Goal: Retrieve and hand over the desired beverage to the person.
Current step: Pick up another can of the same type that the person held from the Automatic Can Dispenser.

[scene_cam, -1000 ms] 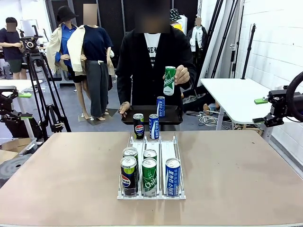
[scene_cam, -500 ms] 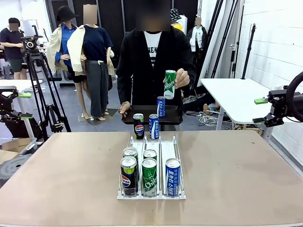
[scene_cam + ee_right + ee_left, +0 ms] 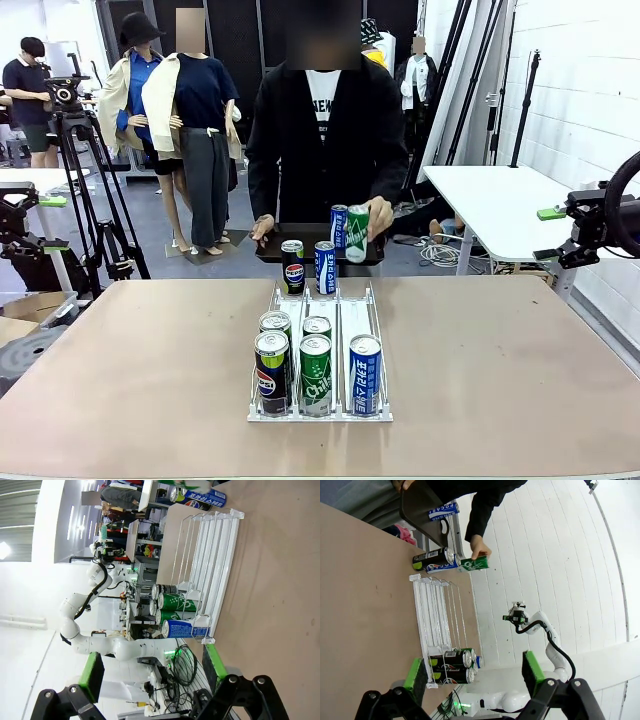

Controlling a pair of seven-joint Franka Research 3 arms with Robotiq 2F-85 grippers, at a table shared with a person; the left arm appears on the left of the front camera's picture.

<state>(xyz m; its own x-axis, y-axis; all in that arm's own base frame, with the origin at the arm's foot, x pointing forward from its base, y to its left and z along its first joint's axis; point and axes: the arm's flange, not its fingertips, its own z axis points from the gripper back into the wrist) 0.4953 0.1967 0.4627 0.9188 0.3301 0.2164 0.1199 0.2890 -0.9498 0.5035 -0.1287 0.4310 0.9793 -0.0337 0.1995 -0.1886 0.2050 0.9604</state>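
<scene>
The person's hand (image 3: 378, 215) is lowering the green can (image 3: 357, 233) toward the far end of the rack; left tool (image 3: 472, 661) and right tool (image 3: 152, 654) gape empty, retrieval not begun.

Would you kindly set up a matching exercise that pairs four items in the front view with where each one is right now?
Column one:
1. far green metal can
2. black plastic tray
3. near blue metal can
4. near black cola can

Column two:
A. front of the white wire rack's right lane
B. gripped in the person's hand
C. front of the rack's left lane
D. beyond the table, carrying a tall blue can

Pairs: 1-B, 2-D, 3-A, 4-C.
</scene>
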